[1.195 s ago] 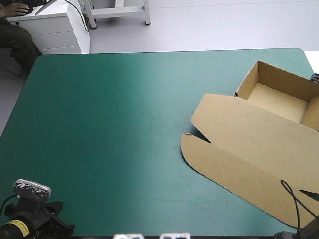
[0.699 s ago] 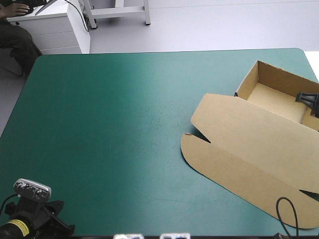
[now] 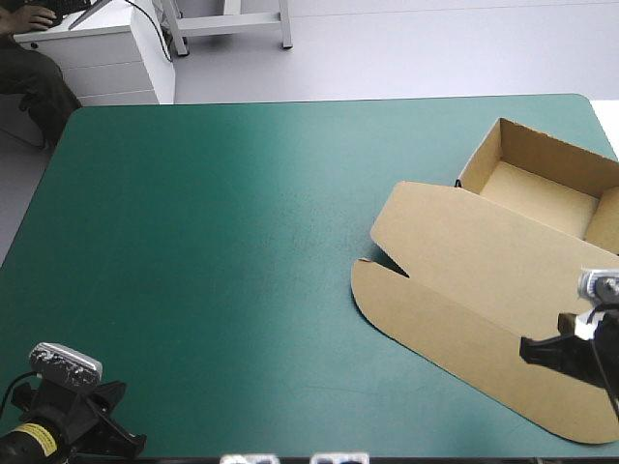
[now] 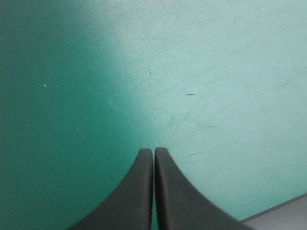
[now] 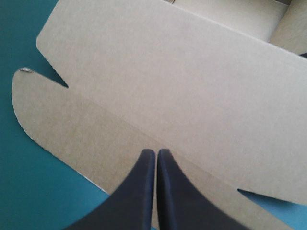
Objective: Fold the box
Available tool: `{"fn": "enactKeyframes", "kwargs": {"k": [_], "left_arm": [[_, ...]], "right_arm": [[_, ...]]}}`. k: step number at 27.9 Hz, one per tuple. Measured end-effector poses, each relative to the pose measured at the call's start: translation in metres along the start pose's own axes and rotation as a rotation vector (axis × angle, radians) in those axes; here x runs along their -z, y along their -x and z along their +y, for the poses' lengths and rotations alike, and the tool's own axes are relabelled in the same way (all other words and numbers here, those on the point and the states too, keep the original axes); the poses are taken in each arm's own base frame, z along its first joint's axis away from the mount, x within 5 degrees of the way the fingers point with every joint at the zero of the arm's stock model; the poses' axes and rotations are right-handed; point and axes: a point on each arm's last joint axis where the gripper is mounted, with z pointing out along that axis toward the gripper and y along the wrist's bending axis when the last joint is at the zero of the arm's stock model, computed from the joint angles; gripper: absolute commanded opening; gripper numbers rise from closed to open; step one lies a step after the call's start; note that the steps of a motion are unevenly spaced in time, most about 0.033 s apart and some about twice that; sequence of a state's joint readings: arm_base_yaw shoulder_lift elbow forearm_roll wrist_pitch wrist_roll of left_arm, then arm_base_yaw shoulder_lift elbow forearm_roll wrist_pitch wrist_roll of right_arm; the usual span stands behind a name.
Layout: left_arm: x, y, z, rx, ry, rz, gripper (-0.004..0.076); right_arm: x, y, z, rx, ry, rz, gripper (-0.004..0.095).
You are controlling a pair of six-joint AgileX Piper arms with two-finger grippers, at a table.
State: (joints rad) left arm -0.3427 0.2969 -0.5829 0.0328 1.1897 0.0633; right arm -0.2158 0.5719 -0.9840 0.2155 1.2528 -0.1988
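The brown box (image 3: 474, 261) lies at the table's right side as an open tray (image 3: 481, 153) with raised walls and its lid flat toward the front. My right gripper (image 3: 527, 351) hovers over the lid's rounded front flap, near the right front corner. In the right wrist view its fingers (image 5: 144, 191) are shut in one arch above the lid (image 5: 182, 81), with nothing between them. My left gripper (image 3: 133, 443) sits at the front left corner, shut over bare teal-green cover (image 4: 192, 72).
A notch (image 3: 385, 263) cuts the lid's left end where the flap meets the main panel. The table's front edge (image 4: 283, 219) shows beside the left gripper. White drawers (image 3: 97, 63) stand beyond the far left corner.
The right gripper has come from the tray's right wall to the front, over the lid's flap. The cable loop on the lid is gone. The left arm barely moved.
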Motion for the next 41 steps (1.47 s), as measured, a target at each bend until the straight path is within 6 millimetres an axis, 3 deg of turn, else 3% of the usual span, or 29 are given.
{"fn": "enactKeyframes", "kwargs": {"k": [6, 14, 19, 41], "left_arm": [[0.0, 0.0, 0.0, -0.045, -0.001, 0.0, -0.0008], [0.0, 0.0, 0.0, -0.045, -0.001, 0.0, -0.0008], [0.0, -0.001, 0.0, -0.045, -0.002, 0.016, -0.0008], [0.0, -0.002, 0.0, -0.045, -0.003, 0.019, -0.0008]], "right_arm": [[-0.033, -0.065, 0.004, 0.061, 0.046, 0.083, 0.0], [-0.049, -0.097, 0.007, 0.099, 0.071, 0.077, 0.0], [-0.052, -0.107, 0.008, 0.1, 0.063, 0.047, 0.0], [-0.052, -0.107, 0.008, 0.075, 0.051, 0.006, 0.0]]}}
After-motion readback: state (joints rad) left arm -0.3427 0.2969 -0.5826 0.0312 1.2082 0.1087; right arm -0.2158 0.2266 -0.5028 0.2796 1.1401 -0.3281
